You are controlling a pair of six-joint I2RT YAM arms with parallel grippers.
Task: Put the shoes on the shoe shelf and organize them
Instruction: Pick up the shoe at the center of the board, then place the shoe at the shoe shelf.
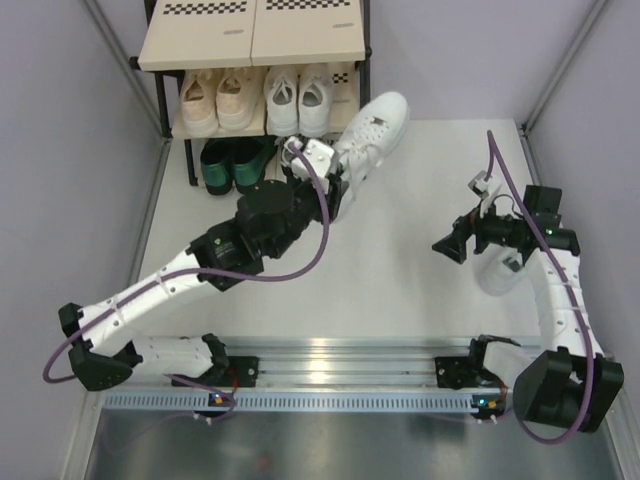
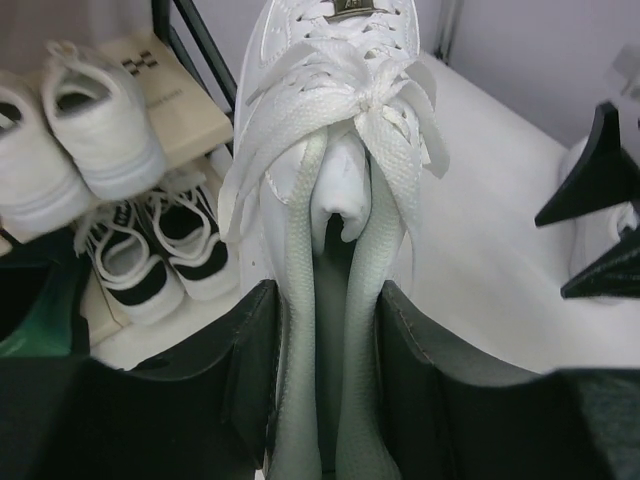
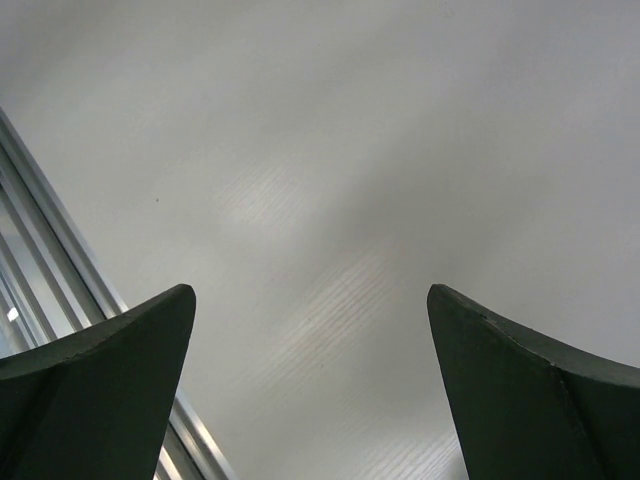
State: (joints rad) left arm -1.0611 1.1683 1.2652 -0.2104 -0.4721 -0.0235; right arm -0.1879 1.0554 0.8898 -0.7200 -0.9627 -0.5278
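Note:
My left gripper (image 1: 343,186) is shut on the heel collar of a larger white sneaker (image 1: 372,130), held level just right of the shoe shelf (image 1: 250,35). In the left wrist view, the fingers (image 2: 245,360) squeeze the collar of this sneaker (image 2: 330,110). Its mate (image 1: 495,278) lies on the table under my right arm. My right gripper (image 1: 452,245) is open and empty above the table (image 3: 310,300). Beige sneakers (image 1: 218,98) and small white sneakers (image 1: 298,98) sit on the middle tier. Dark green shoes (image 1: 230,162) and black-and-white sneakers (image 2: 150,250) sit on the bottom tier.
The shelf's black frame post (image 2: 200,45) stands just left of the held sneaker. A metal rail (image 1: 340,360) runs along the near table edge, and also shows in the right wrist view (image 3: 60,250). Grey walls close in both sides.

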